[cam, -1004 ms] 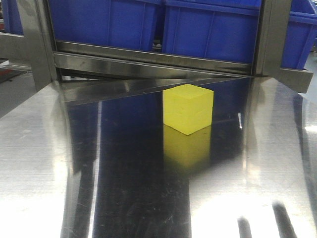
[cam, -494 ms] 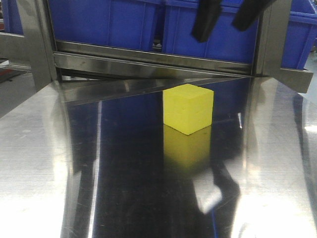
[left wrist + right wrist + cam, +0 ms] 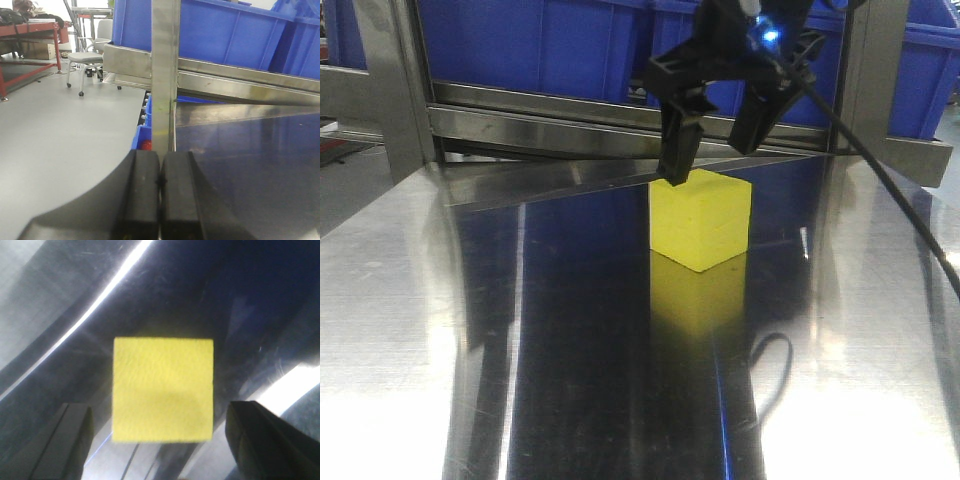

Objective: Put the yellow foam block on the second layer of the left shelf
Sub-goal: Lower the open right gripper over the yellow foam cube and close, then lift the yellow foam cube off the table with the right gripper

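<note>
Yellow foam block [image 3: 700, 220] stands flat on the shiny steel surface [image 3: 440, 330], a little right of the middle in the front view, and its reflection lies on the metal just below it. Behind it runs a steel rail [image 3: 620, 125], and above this rail sit the blue bins [image 3: 530, 45]. The block is on the surface in front of them, not yet on a shelf layer.

The right gripper [image 3: 712, 160] hangs over the block with its jaws spread wide. In the front view one black finger [image 3: 677, 150] reaches down to about the level of the top edge of the block at its back left corner, and the other one is higher, over the right side. From this view I cannot tell if the lower finger touches the foam. In the right wrist view the square top of the block lies between the two fingers, with bare metal showing on each side, so nothing is gripped. A small blue light [image 3: 767, 35] shines on the gripper body and a black cable [image 3: 890, 190] goes from it to the right.

The left gripper [image 3: 160, 180] is closed with nothing inside, its two pads pressed together. It is low, at the left edge of the steel surface, before a steel upright post [image 3: 165, 75]. Beyond it are a grey floor and an office chair [image 3: 85, 57]
</note>
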